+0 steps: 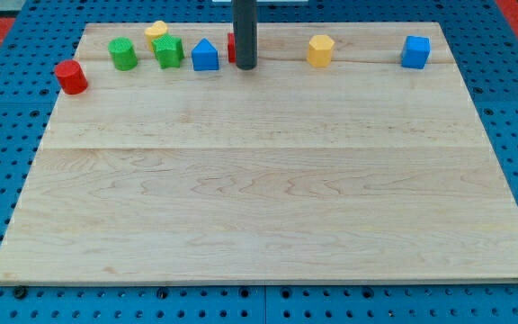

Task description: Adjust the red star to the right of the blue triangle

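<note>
my tip (245,67) sits down on the wooden board (268,198) near the view's top edge; it is a bare dark rod, nothing gripped, nothing to open or close. right behind it, mostly hidden, a sliver of the red star (231,47) shows at the rod's left side; shape cannot be confirmed from what shows. whether tip and star touch, cannot tell. the star lies just to the view's right of the blue triangle (205,56), apart from it. further left: green star-like block (168,51), yellow block (156,31) behind it, green cylinder (122,54), then red cylinder (71,77) at the board's left edge. to the view's right of the tip: yellow hexagon (320,50), then blue cube (415,52), well apart.
</note>
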Available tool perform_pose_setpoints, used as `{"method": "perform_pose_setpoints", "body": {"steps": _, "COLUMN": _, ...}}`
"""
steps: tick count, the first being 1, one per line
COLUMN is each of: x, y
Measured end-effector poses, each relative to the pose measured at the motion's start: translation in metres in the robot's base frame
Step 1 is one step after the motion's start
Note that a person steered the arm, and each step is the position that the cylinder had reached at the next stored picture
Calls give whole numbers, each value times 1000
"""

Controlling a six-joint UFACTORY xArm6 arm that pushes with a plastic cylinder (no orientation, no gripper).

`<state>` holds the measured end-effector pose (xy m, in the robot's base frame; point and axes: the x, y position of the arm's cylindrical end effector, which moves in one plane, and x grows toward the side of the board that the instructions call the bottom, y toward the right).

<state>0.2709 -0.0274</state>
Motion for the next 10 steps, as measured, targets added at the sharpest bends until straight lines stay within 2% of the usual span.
{"method": "perform_pose_setpoints", "body": {"steps": 1, "x": -12, "y": 7}}
{"method": "perform_pose_setpoints", "body": {"steps": 2, "x": -30, "y": 49}}
{"method": "perform_pose_setpoints", "body": {"steps": 3, "x": -77, "y": 76}}
{"method": "perform_pose_setpoints", "body": {"steps": 4, "x": -67, "y": 16}}
{"method": "perform_pose_setpoints", "body": {"steps": 5, "x": -55, "y": -13}}
{"method": "perform_pose_setpoints", "body": {"steps": 7, "x": -73, "y": -47}}
{"method": "perform_pose_setpoints", "body": {"steps": 10, "x": -53, "y": -46}}
